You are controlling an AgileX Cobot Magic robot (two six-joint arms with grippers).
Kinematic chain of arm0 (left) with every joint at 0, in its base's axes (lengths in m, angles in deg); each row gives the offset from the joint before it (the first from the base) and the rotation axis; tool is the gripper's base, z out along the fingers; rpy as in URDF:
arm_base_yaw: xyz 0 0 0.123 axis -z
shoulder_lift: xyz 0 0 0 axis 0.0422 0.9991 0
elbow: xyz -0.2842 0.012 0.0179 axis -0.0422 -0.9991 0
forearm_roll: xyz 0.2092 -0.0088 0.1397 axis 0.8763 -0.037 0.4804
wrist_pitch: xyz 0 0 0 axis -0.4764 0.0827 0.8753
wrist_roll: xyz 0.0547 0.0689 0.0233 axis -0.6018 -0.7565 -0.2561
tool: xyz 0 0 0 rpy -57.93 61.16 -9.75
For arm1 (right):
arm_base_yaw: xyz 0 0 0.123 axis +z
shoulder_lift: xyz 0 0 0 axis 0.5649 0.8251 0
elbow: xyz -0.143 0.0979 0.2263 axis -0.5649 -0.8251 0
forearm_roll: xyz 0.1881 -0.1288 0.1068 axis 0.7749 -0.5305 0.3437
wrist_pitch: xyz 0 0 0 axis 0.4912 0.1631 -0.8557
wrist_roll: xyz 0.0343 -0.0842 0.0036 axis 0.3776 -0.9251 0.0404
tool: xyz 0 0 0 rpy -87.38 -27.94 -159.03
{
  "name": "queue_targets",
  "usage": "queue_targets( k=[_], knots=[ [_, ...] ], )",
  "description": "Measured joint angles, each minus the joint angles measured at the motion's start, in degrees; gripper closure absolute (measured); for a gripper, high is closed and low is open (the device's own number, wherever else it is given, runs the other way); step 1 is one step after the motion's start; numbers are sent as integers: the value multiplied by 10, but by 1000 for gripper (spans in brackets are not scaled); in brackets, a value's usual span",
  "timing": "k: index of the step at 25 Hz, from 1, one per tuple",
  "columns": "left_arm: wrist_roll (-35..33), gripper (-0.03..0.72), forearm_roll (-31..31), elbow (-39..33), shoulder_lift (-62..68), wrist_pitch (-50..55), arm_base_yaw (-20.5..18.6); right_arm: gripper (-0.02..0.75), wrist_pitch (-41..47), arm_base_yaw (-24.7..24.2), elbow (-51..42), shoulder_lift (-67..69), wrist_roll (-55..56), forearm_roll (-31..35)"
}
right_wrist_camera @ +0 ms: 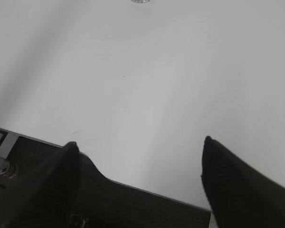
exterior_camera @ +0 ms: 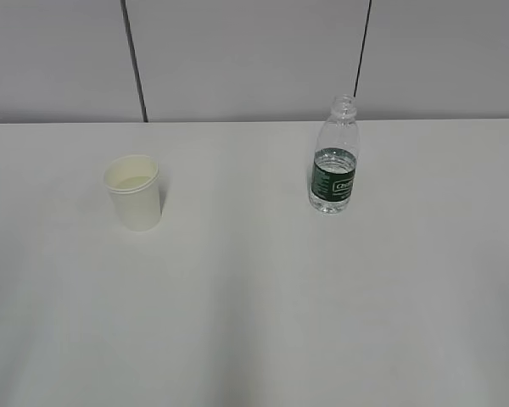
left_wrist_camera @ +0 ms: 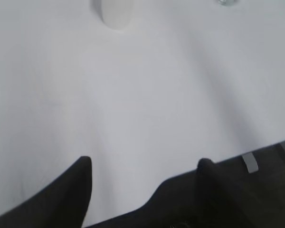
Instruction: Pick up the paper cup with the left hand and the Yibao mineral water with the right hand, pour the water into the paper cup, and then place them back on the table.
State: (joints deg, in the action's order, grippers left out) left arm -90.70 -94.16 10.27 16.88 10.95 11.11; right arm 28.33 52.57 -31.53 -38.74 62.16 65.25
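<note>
Well ahead of both spread, empty hands (left_wrist_camera: 142, 166) (right_wrist_camera: 140, 145) stand the paper cup (exterior_camera: 134, 192) and Yibao mineral water (exterior_camera: 334, 159).

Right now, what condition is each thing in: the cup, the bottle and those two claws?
Paper cup: upright on the table, apart from the bottle, untouched; some liquid seems to lie inside.
Water bottle: upright, no cap, partly full, not gripped.
Left gripper: open, empty, at the table's near edge, far from the cup.
Right gripper: open, empty, at the near edge, far from the bottle.
</note>
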Motion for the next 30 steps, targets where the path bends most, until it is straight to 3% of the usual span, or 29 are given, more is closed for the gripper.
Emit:
queue_targets(
  k=[2, 10, 14, 30],
  knots=[
    [0, 265, 0, 0, -16, 0, -26, 151, 0, -21, 0, 0, 0, 0],
    [0, 265, 1, 0, -97, 1, -147, 151, 0, -194, 0, -16, 0, 0],
    [0, 265, 1, 0, -130, 2, -164, 151, 0, -207, 0, -64, 0, 0],
    [0, 265, 0, 0, -137, 4, -164, 151, 0, -210, 0, -70, 0, 0]
  ],
)
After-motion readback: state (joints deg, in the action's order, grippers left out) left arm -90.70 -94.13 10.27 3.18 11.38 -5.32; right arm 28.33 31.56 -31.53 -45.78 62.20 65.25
